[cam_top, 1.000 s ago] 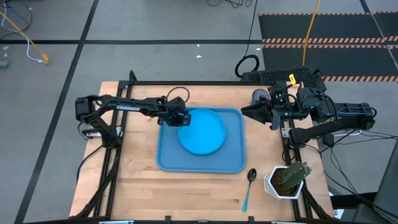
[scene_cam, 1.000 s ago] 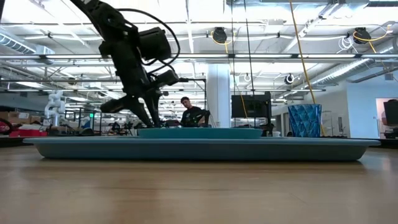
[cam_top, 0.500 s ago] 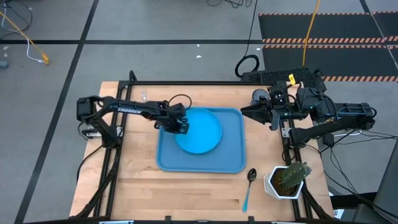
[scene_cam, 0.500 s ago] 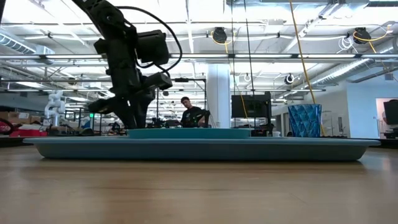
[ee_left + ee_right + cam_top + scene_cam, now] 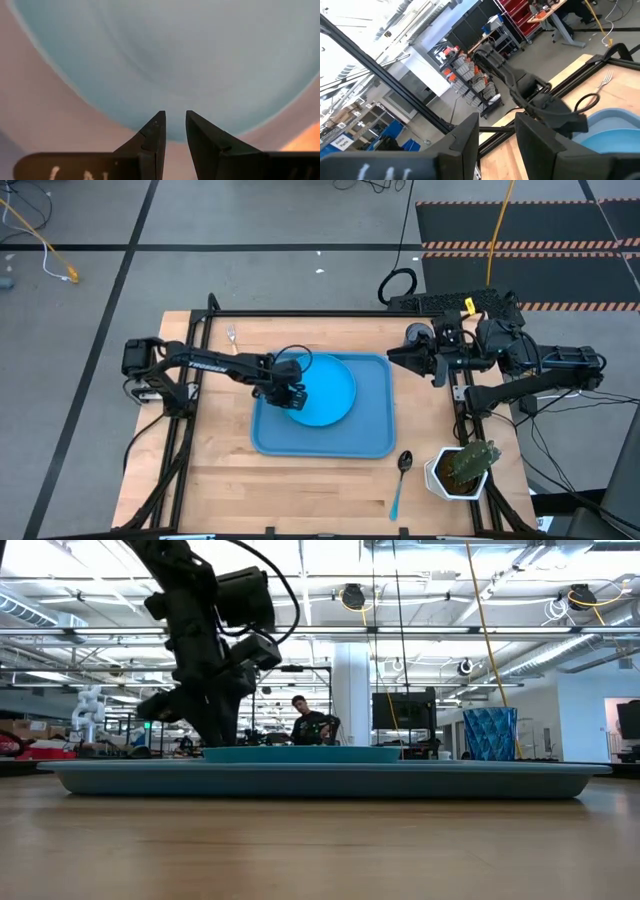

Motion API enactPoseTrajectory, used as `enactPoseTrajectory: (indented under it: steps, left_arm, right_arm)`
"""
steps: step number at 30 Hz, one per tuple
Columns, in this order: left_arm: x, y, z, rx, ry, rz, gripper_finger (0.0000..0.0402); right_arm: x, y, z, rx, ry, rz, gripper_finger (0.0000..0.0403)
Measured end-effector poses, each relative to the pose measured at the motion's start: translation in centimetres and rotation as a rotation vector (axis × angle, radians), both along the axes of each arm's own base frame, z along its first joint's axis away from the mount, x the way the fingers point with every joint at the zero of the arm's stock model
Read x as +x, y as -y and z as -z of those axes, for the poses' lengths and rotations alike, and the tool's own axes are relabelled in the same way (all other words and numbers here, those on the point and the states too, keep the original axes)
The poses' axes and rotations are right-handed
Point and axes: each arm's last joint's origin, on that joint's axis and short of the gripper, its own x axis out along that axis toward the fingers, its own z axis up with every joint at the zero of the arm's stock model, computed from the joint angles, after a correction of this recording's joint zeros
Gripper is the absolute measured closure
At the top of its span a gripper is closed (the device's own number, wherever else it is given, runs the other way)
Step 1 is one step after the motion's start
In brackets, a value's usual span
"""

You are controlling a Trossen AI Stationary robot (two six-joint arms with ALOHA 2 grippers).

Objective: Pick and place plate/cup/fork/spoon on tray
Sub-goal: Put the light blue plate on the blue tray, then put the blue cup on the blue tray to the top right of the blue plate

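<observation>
The bright blue plate point(image 5: 325, 387) lies flat on the blue tray point(image 5: 370, 442), toward its far side. My left gripper point(image 5: 291, 393) stands at the plate's left rim, its fingers nearly together. In the left wrist view they point down at the plate point(image 5: 175, 60). My right gripper point(image 5: 392, 358) hangs open and empty beyond the tray's far right corner. The fork point(image 5: 232, 335) lies on the table at the far left. The spoon point(image 5: 400, 478) lies near the front edge, right of the tray. The dark blue cup point(image 5: 490, 733) stands behind the tray on the right. My left gripper presses its nearly shut fingertips point(image 5: 156, 125) on the plate's upper face just inside its left rim point(image 5: 125, 112). The fingers come from above, pointing down. The plate lies flat on the tray.
A white pot with a cactus point(image 5: 462, 468) stands at the near right corner, beside the spoon. Bare wood shows left of the tray point(image 5: 215, 440) and along the front edge. A person sits in the room far behind the table point(image 5: 305, 720).
My left gripper has moved toward the table's near edge along the plate's left rim and has tipped more upright. The plate has slid a little toward the table's left on the tray, staying flat.
</observation>
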Motion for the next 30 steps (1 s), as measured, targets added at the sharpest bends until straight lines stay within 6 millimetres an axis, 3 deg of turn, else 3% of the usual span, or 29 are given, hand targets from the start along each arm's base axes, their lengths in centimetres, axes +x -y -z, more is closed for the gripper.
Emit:
enactPoseTrajectory:
  steps: [10,19,24,30]
  left_arm:
    - [0.5,3.1,-0.1,0.084,0.072,0.230,0.0325]
    - [0.9,4.1,-0.3,0.109,0.128,0.278,0.0325]
    - [1.5,4.6,-0.7,0.151,0.219,0.370,0.0325]
    - [2.2,4.2,-1.1,0.172,0.303,0.375,0.0325]
  right_arm:
    - [0.0,0.1,0.0,0.000,0.000,0.003,0.0282]
    - [0.0,0.1,0.0,-0.001,0.001,0.007,0.0282]
    - [0.0,0.5,-0.3,-0.031,0.029,0.151,0.0282]
    - [-0.4,1.0,-2.7,-0.096,0.257,0.349,0.0282]
